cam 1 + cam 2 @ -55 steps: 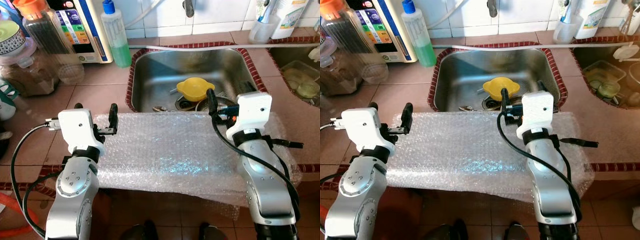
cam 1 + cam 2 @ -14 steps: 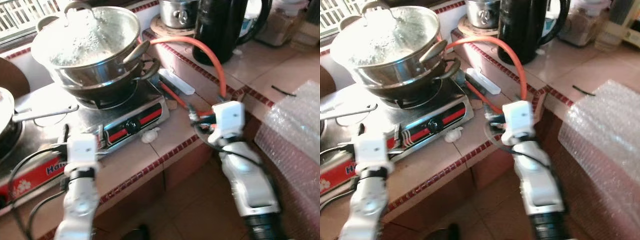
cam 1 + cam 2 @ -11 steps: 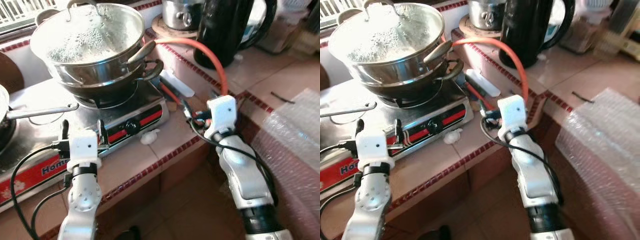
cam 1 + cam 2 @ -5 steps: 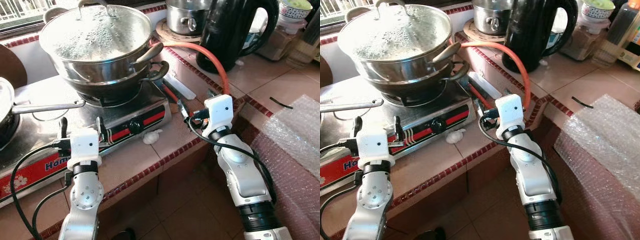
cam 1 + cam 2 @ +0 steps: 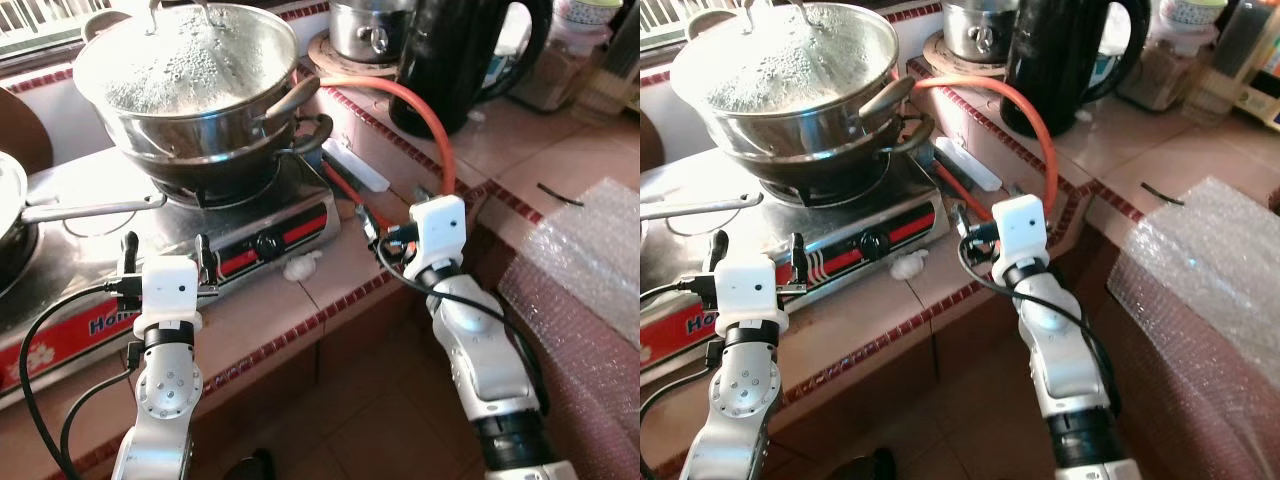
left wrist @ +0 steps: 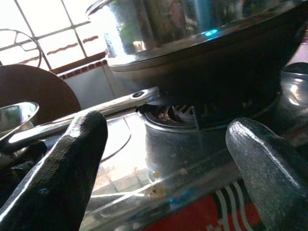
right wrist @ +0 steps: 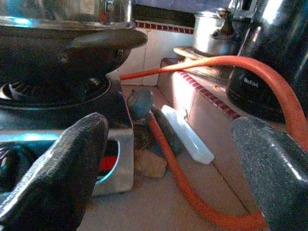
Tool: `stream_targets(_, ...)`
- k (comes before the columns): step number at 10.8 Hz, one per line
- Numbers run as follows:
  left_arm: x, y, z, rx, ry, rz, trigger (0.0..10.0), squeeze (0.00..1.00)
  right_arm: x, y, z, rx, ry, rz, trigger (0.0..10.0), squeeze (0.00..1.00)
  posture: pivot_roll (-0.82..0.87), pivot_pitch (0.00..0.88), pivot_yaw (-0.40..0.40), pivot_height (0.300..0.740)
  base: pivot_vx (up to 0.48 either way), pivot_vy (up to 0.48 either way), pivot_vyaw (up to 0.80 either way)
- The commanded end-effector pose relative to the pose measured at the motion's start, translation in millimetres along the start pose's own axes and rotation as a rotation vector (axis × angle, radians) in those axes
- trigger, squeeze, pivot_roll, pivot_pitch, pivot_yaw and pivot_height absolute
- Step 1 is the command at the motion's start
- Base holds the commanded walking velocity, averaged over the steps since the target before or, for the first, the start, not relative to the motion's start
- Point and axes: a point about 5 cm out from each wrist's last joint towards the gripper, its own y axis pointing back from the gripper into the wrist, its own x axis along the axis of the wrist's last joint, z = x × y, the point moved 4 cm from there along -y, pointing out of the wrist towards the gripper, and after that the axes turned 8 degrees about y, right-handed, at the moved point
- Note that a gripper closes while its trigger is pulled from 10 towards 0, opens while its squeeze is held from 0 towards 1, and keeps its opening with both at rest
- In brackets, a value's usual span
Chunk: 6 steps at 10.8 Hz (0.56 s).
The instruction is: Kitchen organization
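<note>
Left eye view: gas stove (image 5: 150,215) on tiled counter (image 5: 300,305), large steel pot (image 5: 190,75) on burner, lid fogged. Left gripper (image 5: 165,262) at stove front edge, fingers spread wide, holding nothing. Right gripper (image 5: 372,222) beside stove's right end, near orange hose (image 5: 430,115), fingers apart, empty. White flat item (image 7: 187,134) on counter just beside hose. Black kettle (image 5: 460,60) behind, well apart from stove. Bubble wrap (image 5: 590,300) at right, over counter edge
</note>
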Motion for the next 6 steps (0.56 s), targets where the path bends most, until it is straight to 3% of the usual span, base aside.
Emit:
stream_targets(1, 0.1, -1.0, -0.8, -0.008, -0.005, -0.006, 10.0, 0.0, 3.0, 1.3, 1.9, -0.018, -0.002, 0.015, 10.0, 0.0, -0.08, 0.142, 0.038, 0.74, -0.277, 0.0, 0.0)
stream_targets(6, 1.8, -3.7, 0.4, -0.041, -0.012, -0.004, 10.0, 0.0, 1.7, 2.8, 2.4, -0.04, -0.006, 0.013, 10.0, 0.0, -0.09, 0.141, 0.061, 0.74, -0.277, 0.0, 0.0)
